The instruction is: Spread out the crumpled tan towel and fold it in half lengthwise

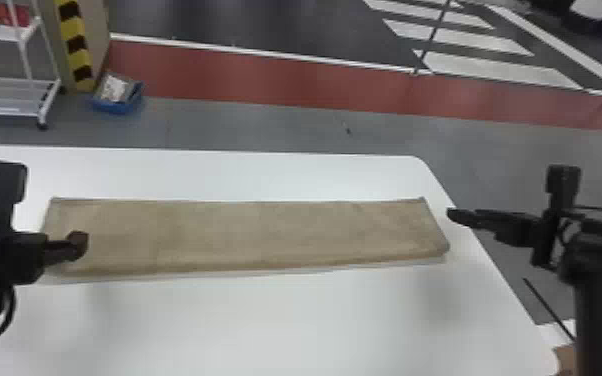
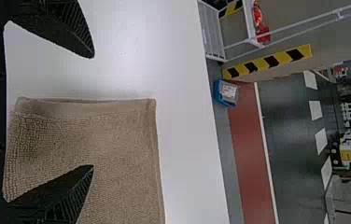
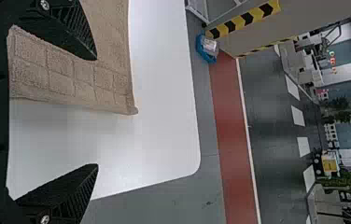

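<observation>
The grey floor point(image 1: 245, 120) spreads beyond the towel, with a red band point(image 1: 265, 75) crossing it farther off; nothing there looks likely to hinder the work. The white table point(image 1: 275, 325) lies under the towel and bears its whole length, but its right edge runs near the towel's right end, so a hard pull that way could carry that end over the side. Left of the towel and well past it, down on the floor, stand a white rack point(image 1: 10, 95) and a striped post point(image 1: 75, 40), both out of the way. The tan towel point(image 1: 245, 232) itself lies flat as a long, narrow strip, and I judge the lengthwise fold to be made. At its left end a lower layer peeks out past the top one, so further tugging could widen that mismatch. The left gripper point(image 2: 93, 112) is over the towel's left end, its jaws apart and holding nothing; if it dips or closes while leaving, it could snag the top layer and open the fold. The right gripper point(image 3: 96, 112) is by the towel's right end, jaws also apart and empty; a careless sweep inward could ruck up that corner. Smallest is the blue bin point(image 1: 115, 106), on the floor beyond the towel's left part, clear of both arms.
</observation>
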Controlling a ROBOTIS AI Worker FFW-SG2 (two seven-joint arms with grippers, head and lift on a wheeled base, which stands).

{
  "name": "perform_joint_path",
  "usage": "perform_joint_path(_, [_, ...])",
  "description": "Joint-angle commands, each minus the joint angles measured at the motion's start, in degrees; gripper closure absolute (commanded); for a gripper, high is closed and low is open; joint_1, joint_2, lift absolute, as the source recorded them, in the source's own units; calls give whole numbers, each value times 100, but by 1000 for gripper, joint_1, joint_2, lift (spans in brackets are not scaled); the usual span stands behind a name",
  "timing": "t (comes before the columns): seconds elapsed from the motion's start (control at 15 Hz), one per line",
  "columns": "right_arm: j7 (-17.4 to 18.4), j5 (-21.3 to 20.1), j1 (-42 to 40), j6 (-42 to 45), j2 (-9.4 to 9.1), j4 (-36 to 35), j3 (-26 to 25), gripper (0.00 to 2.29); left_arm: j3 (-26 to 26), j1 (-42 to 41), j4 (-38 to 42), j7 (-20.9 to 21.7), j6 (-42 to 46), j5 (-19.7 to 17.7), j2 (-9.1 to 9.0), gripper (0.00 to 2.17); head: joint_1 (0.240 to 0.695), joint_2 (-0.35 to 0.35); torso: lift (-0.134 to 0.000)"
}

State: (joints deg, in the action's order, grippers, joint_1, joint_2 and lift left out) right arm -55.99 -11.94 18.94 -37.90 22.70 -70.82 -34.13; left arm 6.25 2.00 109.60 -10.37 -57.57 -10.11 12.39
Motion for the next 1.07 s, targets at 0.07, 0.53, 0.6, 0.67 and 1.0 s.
perform_joint_path(0.07, [0, -1, 83, 85, 16, 156, -15, 66, -19, 55, -52, 0, 48, 0, 0, 39, 695, -284, -125])
perform_joint_path(0.53, [-9, 25, 180, 138, 60, 314, -15, 66, -36, 160, -105, 9, 48, 0, 0, 39, 695, -279, -125])
perform_joint_path(0.6, [0, 25, 180, 155, 60, 332, -15, 60, -36, 178, -105, 9, 30, 0, 0, 39, 695, -279, -125])
perform_joint_path(0.67, [-9, 25, 180, 155, 68, 332, -15, 56, -36, 196, -114, 9, 30, 0, 0, 39, 695, -279, -125])
perform_joint_path(1.0, [-9, 87, 206, 208, 103, 411, -50, 53, -80, 310, -219, 26, 48, 0, 9, 39, 695, -278, -125])
